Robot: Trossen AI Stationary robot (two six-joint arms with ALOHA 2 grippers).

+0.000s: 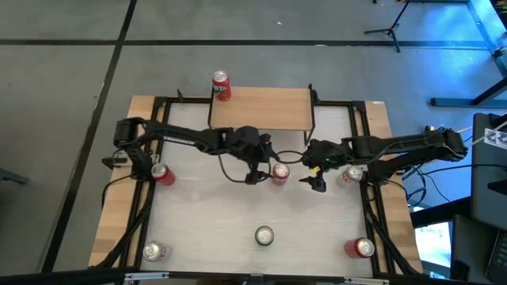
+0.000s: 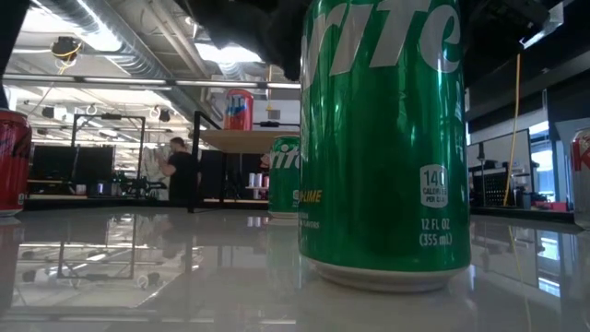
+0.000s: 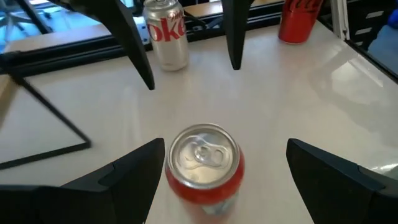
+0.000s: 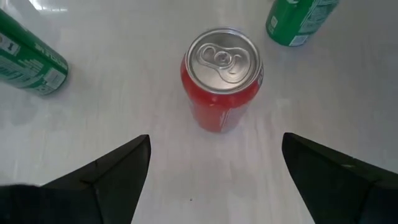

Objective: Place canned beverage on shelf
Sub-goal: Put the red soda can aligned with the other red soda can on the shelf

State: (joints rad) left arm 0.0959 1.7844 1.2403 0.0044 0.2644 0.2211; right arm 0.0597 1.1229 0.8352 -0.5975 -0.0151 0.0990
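The shelf (image 1: pixel 261 108), a light-wood board on thin black legs, stands at the table's far edge with a red can (image 1: pixel 220 85) upright on its left end. My left gripper (image 1: pixel 256 172) is open at mid-table. In the left wrist view a red can (image 3: pixel 204 163) stands upright on the table between its fingertips (image 3: pixel 155 152), apart from both; it also shows in the high view (image 1: pixel 280 173). My right gripper (image 1: pixel 316 180) is open just right of that can. In the right wrist view a red can (image 4: pixel 222 78) stands ahead of its open fingers.
Other cans stand on the tabletop: a red one (image 1: pixel 162 174) at the left, a silver one (image 1: pixel 352 174) at the right, a green one (image 1: pixel 264 235) near the front edge, and one at each front corner (image 1: pixel 154 252) (image 1: pixel 363 248). A person (image 2: pixel 180 171) stands beyond the table.
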